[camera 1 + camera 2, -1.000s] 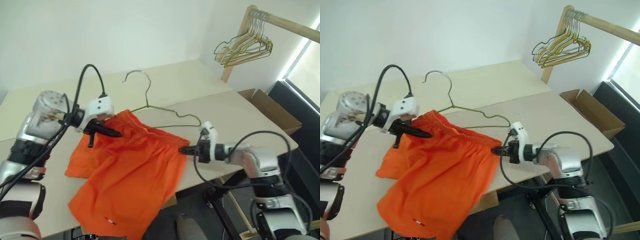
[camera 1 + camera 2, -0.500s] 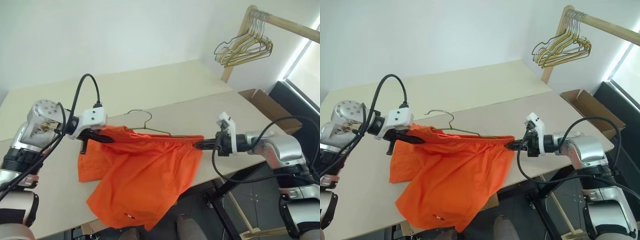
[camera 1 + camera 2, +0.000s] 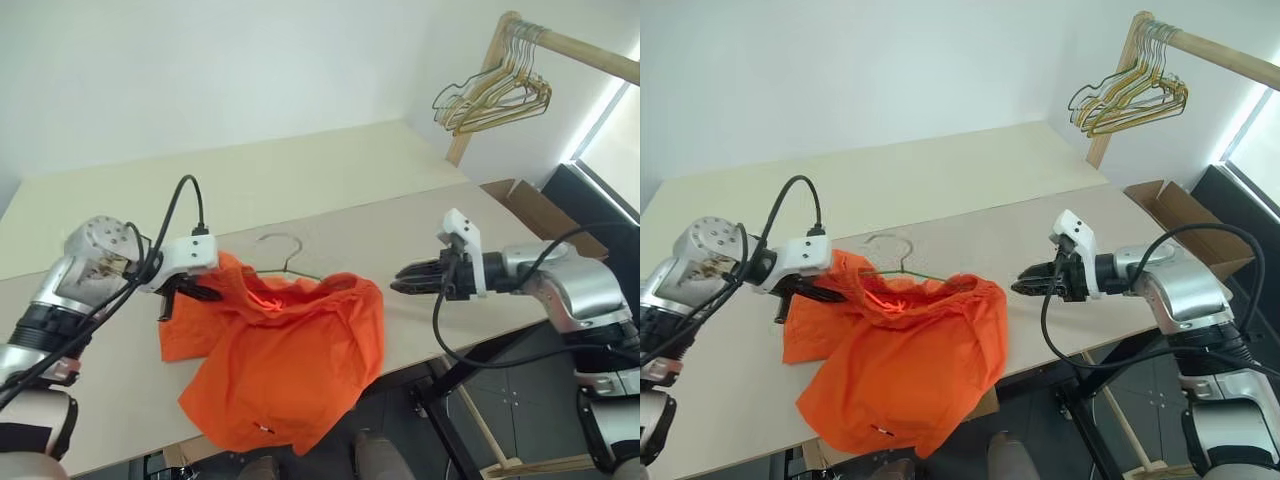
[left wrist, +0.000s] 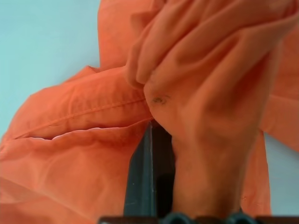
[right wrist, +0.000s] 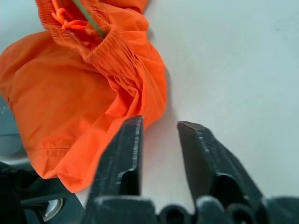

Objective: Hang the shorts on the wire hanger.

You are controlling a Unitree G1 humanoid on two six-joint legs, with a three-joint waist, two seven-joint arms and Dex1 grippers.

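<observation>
The bright orange cloth shorts (image 3: 285,365) lie bunched in the lower middle of the frame, draped off the near edge of the pale wooden desk (image 3: 300,180). At centre left the left pincer (image 3: 205,294) is clamped on a fold of the waistband, cloth wrapped over its black fingers (image 4: 152,177). The thin grey-silver wire hanger (image 3: 285,255) pokes its curved hook out above the cloth at centre frame, its body buried in the shorts. On the right, the right pincer (image 3: 398,279) hovers just beside the shorts, fingers parted with nothing between them. Upper right, bunched gold wire hangers (image 3: 495,95) dangle from a wooden rail (image 3: 580,45).
</observation>
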